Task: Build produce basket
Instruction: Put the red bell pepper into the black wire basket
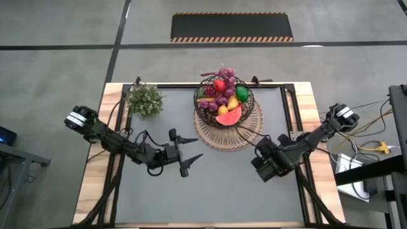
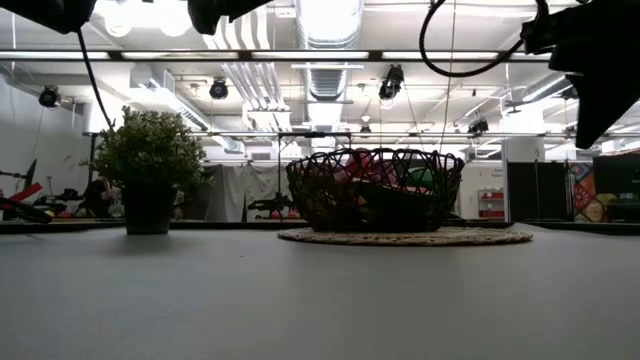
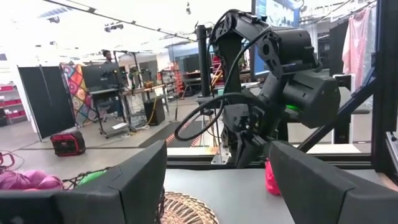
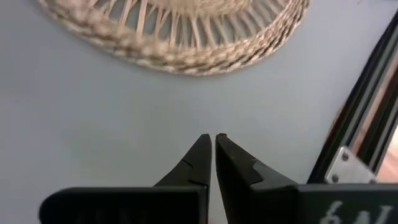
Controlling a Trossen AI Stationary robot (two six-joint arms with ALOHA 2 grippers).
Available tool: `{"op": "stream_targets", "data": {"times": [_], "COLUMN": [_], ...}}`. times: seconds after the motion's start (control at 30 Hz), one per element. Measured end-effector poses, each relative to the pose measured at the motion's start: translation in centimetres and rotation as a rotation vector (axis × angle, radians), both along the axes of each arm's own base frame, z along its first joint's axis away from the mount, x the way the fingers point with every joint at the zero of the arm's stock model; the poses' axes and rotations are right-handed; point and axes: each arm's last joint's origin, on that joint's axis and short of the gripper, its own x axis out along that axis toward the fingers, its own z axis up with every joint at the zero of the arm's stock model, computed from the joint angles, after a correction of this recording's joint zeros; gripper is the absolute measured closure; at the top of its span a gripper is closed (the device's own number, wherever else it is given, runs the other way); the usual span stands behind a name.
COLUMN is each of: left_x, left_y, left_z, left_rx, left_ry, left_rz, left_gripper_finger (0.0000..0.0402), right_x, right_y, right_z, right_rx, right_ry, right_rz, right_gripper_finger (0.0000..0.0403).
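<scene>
The dark wire-mesh basket (image 1: 222,102) stands on a round woven mat (image 1: 229,130) at the table's far middle. It holds the produce (image 1: 224,95): purple grapes, a watermelon slice, and red, yellow, orange and green pieces. In the low view the basket (image 2: 375,190) sits upright on the mat (image 2: 405,237). My left gripper (image 1: 189,151) hovers open to the near left of the mat and points toward the table's right; it is empty (image 3: 217,158). My right gripper (image 1: 259,151) is shut and empty (image 4: 213,138), just off the mat's near right edge (image 4: 186,56).
A bushy green potted plant (image 1: 145,99) stands at the table's far left, also seen in the low view (image 2: 148,170). A small red thing (image 3: 272,177) shows beside the right arm (image 3: 280,68); what it is I cannot tell. Grey table surface (image 1: 210,191) stretches along the near side.
</scene>
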Motion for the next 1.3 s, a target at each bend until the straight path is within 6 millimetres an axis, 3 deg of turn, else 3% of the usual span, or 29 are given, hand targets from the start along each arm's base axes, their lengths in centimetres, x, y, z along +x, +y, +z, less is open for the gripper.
{"op": "stream_targets", "data": {"times": [0.13, 0.3, 0.47, 0.77, 0.97, 1.3], "left_x": [0.0, 0.0, 0.0, 0.0, 0.0, 0.0], "left_y": [0.0, 0.0, 0.0, 0.0, 0.0, 0.0], "left_z": [0.1, 0.2, 0.1, 0.0, -0.1, -0.2], "left_rx": [-0.002, -0.006, -0.007, -0.001, 0.002, 0.005], "left_ry": [-0.004, -0.007, -0.007, 0.003, 0.009, 0.014], "left_rz": [-0.001, -0.001, -0.001, 0.001, 0.001, 0.001], "left_gripper_finger": [0.0136, 0.0136, 0.0136, 0.0136, 0.0136, 0.0136], "right_x": [-0.4, -0.6, -0.8, -0.9, -2.1, -3.3], "right_y": [0.1, 0.3, 0.9, 1.2, 2.3, 3.4], "right_z": [0.2, 0.2, 0.6, 0.3, -0.3, -0.6], "right_rx": [0.088, 0.15, 0.289, 0.353, 0.338, 0.313], "right_ry": [0.053, 0.096, 0.249, 0.36, 0.443, 0.462], "right_rz": [-0.004, -0.014, 0.209, 0.41, 0.644, 0.686], "right_gripper_finger": [0.0361, 0.0287, 0.0208, 0.0097, 0.0075, 0.0076]}}
